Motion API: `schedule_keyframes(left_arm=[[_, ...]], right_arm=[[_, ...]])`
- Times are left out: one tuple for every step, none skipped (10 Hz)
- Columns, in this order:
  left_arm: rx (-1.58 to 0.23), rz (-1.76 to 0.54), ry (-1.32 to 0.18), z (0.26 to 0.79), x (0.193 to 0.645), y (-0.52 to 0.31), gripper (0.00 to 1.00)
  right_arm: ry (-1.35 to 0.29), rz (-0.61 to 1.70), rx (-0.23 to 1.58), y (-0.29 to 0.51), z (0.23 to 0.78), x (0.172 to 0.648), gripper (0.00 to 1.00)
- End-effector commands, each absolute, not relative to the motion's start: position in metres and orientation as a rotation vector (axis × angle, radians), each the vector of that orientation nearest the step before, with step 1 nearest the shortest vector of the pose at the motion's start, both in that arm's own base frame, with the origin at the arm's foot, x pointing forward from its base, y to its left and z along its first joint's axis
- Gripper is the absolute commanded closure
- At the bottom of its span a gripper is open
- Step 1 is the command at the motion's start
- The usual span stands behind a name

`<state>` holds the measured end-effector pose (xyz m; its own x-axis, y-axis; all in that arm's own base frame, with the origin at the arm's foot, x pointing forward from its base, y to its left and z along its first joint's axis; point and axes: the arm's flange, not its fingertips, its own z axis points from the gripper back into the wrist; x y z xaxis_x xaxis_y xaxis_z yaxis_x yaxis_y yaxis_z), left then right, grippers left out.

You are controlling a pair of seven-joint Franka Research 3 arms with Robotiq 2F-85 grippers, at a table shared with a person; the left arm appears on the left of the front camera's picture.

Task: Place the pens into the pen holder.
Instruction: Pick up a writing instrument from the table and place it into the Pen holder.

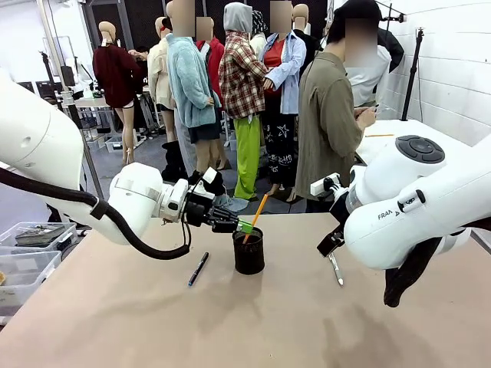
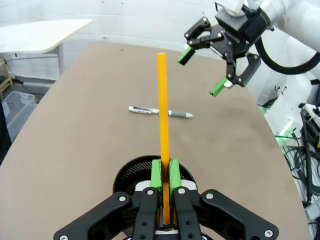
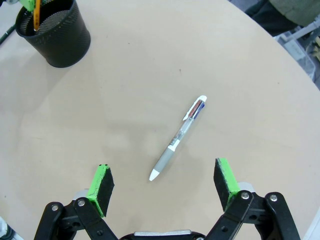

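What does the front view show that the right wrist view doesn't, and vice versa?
Front view adds: the black pen lying on the table left of the pen holder, and the left end effector shut on the orange pen. Right wrist view adds: the open right end effector, green pads flanking the tip of the silver pen. Both: holder, orange pen in it, silver pen.

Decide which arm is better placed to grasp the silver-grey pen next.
Right: the right gripper, open, hangs over the silver-grey pen; the left gripper is shut on the orange pencil at the pen holder.
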<state>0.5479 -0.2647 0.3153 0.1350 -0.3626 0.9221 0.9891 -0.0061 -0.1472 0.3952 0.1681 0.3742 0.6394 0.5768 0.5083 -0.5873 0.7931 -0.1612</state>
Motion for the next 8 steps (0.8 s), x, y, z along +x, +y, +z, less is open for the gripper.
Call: schedule_keyframes(left_arm=[[-1.016, -1.306, -0.778, 0.316, 0.544, -0.261, 1.00], [-1.020, -1.319, -0.791, 0.317, 0.543, -0.260, 0.93], [-1.014, -1.334, -0.798, 0.319, 0.541, -0.260, 0.73], [-1.019, -1.338, -0.807, 0.319, 0.542, -0.260, 0.53], [-1.032, -1.334, -0.823, 0.321, 0.542, -0.261, 0.44], [-1.029, -1.321, -0.818, 0.322, 0.541, -0.260, 0.44], [-1.021, -1.295, -0.825, 0.328, 0.540, -0.257, 0.44], [-0.990, -1.272, -0.826, 0.340, 0.535, -0.251, 0.44]], right_arm=[[-0.572, 0.664, 0.020, 0.168, 0.374, 0.395, 0.00], [-0.572, 0.664, 0.020, 0.168, 0.374, 0.395, 0.00], [-0.572, 0.664, 0.020, 0.168, 0.374, 0.395, 0.00], [-0.572, 0.664, 0.020, 0.168, 0.374, 0.395, 0.00], [-0.572, 0.664, 0.020, 0.168, 0.374, 0.395, 0.00], [-0.572, 0.664, 0.020, 0.168, 0.374, 0.395, 0.00], [-0.572, 0.664, 0.020, 0.168, 0.374, 0.395, 0.00], [-0.572, 0.664, 0.020, 0.168, 0.374, 0.395, 0.00]])
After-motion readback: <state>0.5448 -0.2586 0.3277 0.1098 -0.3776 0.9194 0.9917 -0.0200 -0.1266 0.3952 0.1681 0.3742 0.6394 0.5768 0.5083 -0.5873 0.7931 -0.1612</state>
